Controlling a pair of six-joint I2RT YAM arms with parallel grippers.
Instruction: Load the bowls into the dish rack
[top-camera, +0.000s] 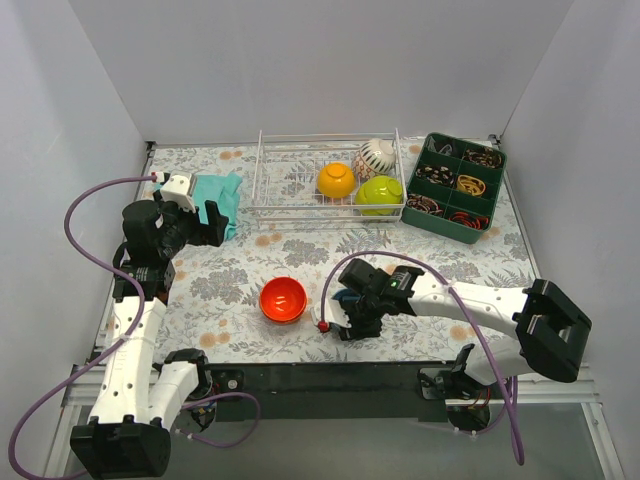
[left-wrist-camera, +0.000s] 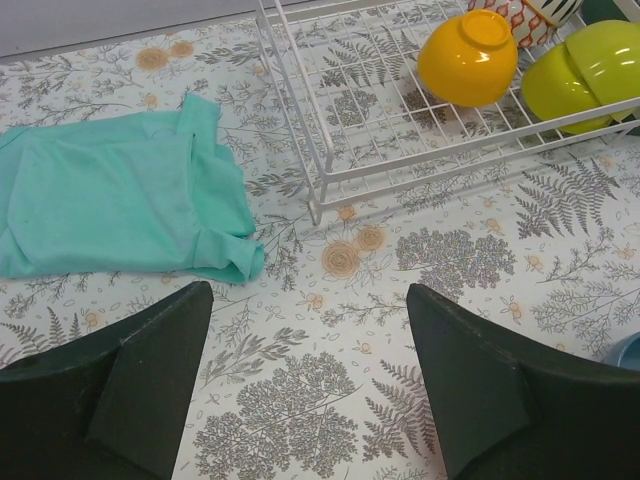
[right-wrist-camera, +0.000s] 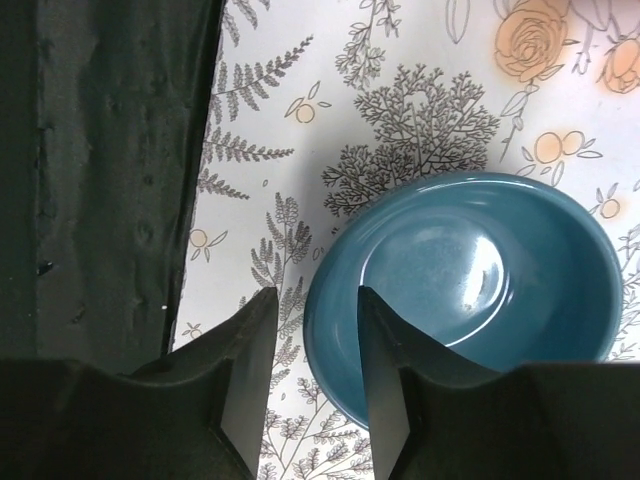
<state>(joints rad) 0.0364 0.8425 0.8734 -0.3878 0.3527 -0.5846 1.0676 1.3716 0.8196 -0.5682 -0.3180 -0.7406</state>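
Note:
The white wire dish rack (top-camera: 290, 190) stands at the back middle. It holds an orange-yellow bowl (top-camera: 336, 180), lime-green bowls (top-camera: 379, 195) and a pale patterned bowl (top-camera: 375, 155). The left wrist view also shows the rack (left-wrist-camera: 330, 170), the orange-yellow bowl (left-wrist-camera: 468, 58) and two lime-green bowls (left-wrist-camera: 585, 70) pressed together. A red-orange bowl (top-camera: 283, 299) sits upright on the cloth at the front. My right gripper (top-camera: 350, 318) (right-wrist-camera: 312, 370) is open and low over a blue bowl (right-wrist-camera: 470, 290). Its jaws straddle the bowl's left rim. My left gripper (top-camera: 190, 215) (left-wrist-camera: 310, 390) is open and empty above the tablecloth.
A teal cloth (top-camera: 215, 195) (left-wrist-camera: 110, 195) lies left of the rack, by my left gripper. A dark green compartment tray (top-camera: 455, 185) of small items stands right of the rack. A small red piece (top-camera: 322, 326) is fixed to my right gripper. The table's dark front edge (right-wrist-camera: 100, 180) is close.

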